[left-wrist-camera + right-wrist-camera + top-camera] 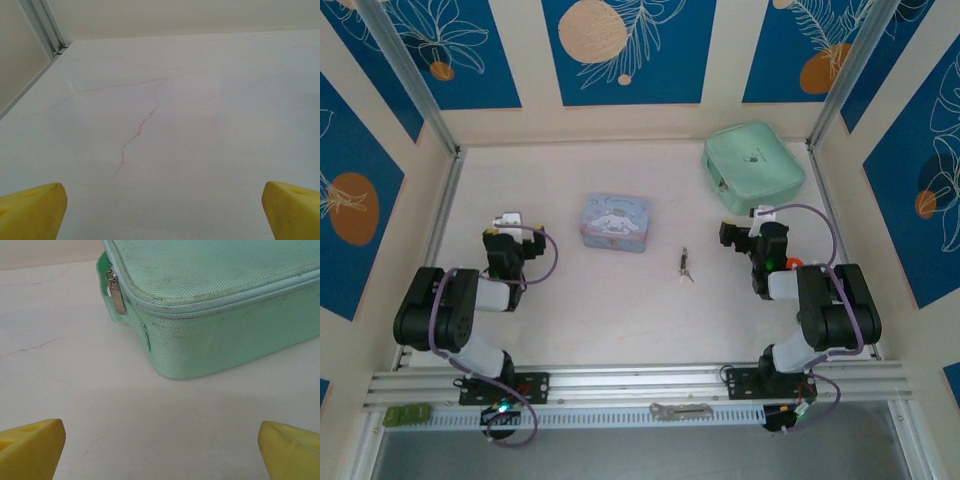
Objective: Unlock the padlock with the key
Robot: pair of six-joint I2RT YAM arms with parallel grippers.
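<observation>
The tiny dark padlock [684, 261] lies on the white table near its middle, with the thin silvery key [688, 275] right beside it; at this size I cannot tell whether they touch. My left gripper [509, 221] rests low at the left, far from both. In the left wrist view its yellow fingertips [31, 210] stand wide apart, open over bare table. My right gripper [748, 228] sits at the right, a short way right of the padlock. It is open, its yellow fingertips [31, 446] framing bare table in front of a green case.
A light-blue cartoon-printed tin box [616, 222] stands left of the padlock. A mint-green zipped fabric case [754, 166] lies at the back right, close ahead of my right gripper, its corner [180, 360] and zipper pull [117, 295] facing me. Walls enclose the table.
</observation>
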